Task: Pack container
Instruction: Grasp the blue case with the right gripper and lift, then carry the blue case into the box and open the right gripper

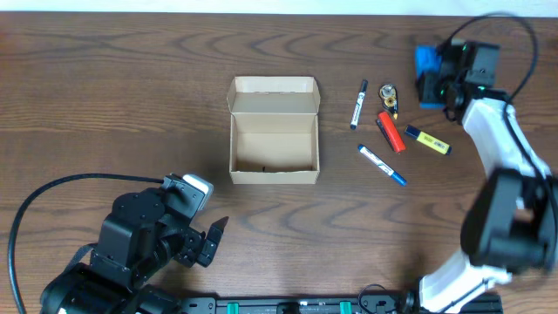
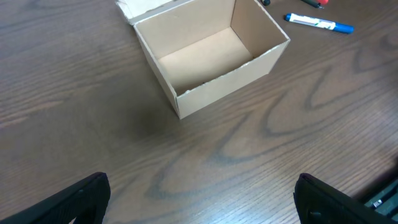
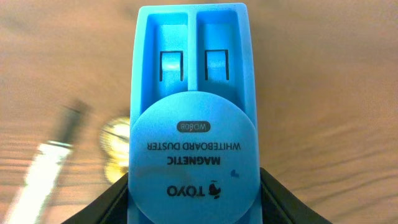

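The container, a tan cardboard box with its flap lid open at the back, stands at the table's middle and looks empty; it also shows in the left wrist view. My right gripper at the far right back is shut on a blue whiteboard duster, also seen from overhead. My left gripper is open and empty, near the front left, short of the box; its fingers frame bare table in the wrist view.
To the right of the box lie a black-capped white marker, a red stapler, a yellow highlighter, a blue-capped white marker and a small roll of tape. The blue-capped marker shows in the left wrist view.
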Robot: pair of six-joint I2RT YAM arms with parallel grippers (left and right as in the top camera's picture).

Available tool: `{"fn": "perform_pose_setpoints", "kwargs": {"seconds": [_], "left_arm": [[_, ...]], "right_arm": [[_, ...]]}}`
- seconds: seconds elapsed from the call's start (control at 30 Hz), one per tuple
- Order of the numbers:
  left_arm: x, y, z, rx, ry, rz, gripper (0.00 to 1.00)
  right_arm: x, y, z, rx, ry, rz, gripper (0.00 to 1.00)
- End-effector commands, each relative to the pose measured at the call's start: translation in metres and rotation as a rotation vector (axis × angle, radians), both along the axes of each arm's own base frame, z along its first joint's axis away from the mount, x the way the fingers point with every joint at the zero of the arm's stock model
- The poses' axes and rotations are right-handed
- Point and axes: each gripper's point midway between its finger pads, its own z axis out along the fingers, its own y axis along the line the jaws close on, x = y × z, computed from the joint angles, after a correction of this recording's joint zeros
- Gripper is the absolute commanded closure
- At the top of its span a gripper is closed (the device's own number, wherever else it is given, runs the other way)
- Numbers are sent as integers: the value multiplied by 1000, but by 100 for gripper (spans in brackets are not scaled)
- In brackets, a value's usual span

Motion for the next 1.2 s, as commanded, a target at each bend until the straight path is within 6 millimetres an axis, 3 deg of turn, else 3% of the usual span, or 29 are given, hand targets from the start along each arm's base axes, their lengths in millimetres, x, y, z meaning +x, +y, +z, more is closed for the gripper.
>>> {"fn": "perform_pose_setpoints", "kwargs": {"seconds": [0.0,0.1,0.2,0.43,0.57,0.7,0.87,1.0,1.17], "left_arm": [[0,0,6,-12,-11,7,5],[0,0,6,-12,-11,7,5],[0,0,6,-12,-12,7,5],[0,0,6,-12,-11,7,5],[0,0,6,-12,-11,7,5],[0,0,6,-12,-11,7,5],[0,0,6,-12,-11,7,5],[0,0,6,-12,-11,7,5],[0,0,6,-12,-11,7,5]], "right_arm": [[-10,46,80,10,-150,93,64],[-25,96,108,38,-193,212,65],[-40,153,115,68,-193,370,65],[-84,274,86,37,-123,756,66],[-113,320,60,-52,-81,968,67],[-133,344,25,-100,2,1090,70],[-152,348,-19,-107,158,1134,70],[-163,342,-35,-125,232,1161,73],[-169,340,-37,-145,240,1222,70]]}}
